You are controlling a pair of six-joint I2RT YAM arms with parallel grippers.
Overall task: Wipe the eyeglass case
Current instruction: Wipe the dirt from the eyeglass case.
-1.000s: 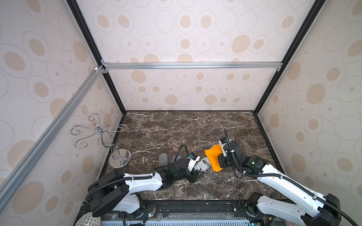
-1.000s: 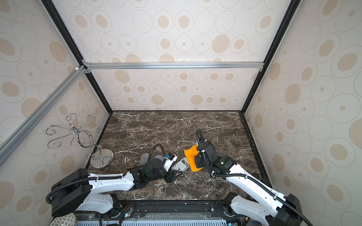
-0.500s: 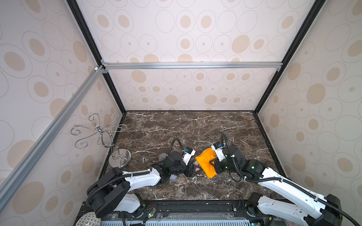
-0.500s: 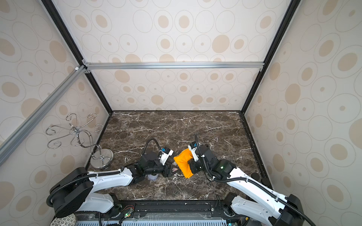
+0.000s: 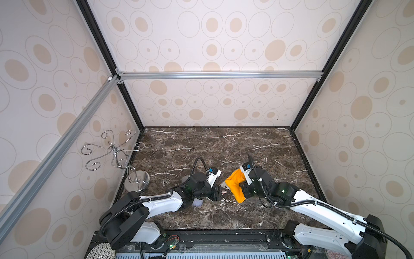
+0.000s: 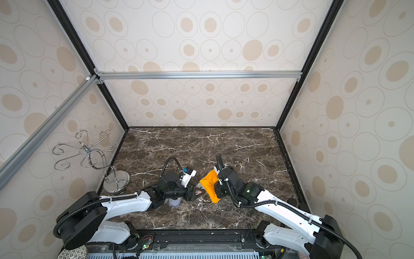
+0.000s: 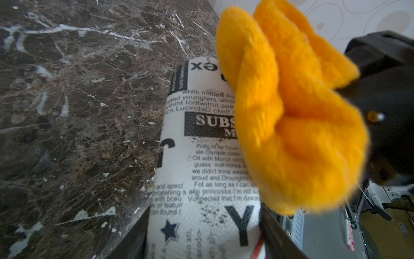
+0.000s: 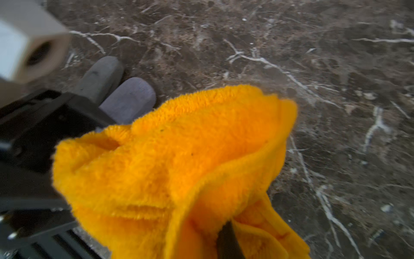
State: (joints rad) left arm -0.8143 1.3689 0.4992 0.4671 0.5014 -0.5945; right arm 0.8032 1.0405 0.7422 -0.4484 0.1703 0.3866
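The eyeglass case (image 7: 201, 157) is white with black newspaper print. My left gripper (image 7: 203, 237) is shut on one end of it, a dark finger on each side. In both top views only a sliver of the case (image 5: 222, 186) (image 6: 198, 191) shows past the left gripper (image 5: 216, 194) (image 6: 190, 194). My right gripper (image 8: 226, 244) is shut on a fluffy orange cloth (image 8: 179, 168) that hides most of its fingers. The cloth (image 7: 291, 134) (image 5: 234, 186) (image 6: 209, 185) lies against the far part of the case and covers it there.
A chrome hook stand (image 5: 116, 157) stands on a round base (image 5: 137, 180) by the left wall. Two small grey cylinders (image 8: 98, 78) (image 8: 130, 98) lie on the marble floor (image 5: 224, 145) under the left arm. The patterned walls stand close on three sides.
Both grippers have shifted a little to the left, carrying the case and the cloth. The cloth now hangs lower against the case. Little moved in the last half second.
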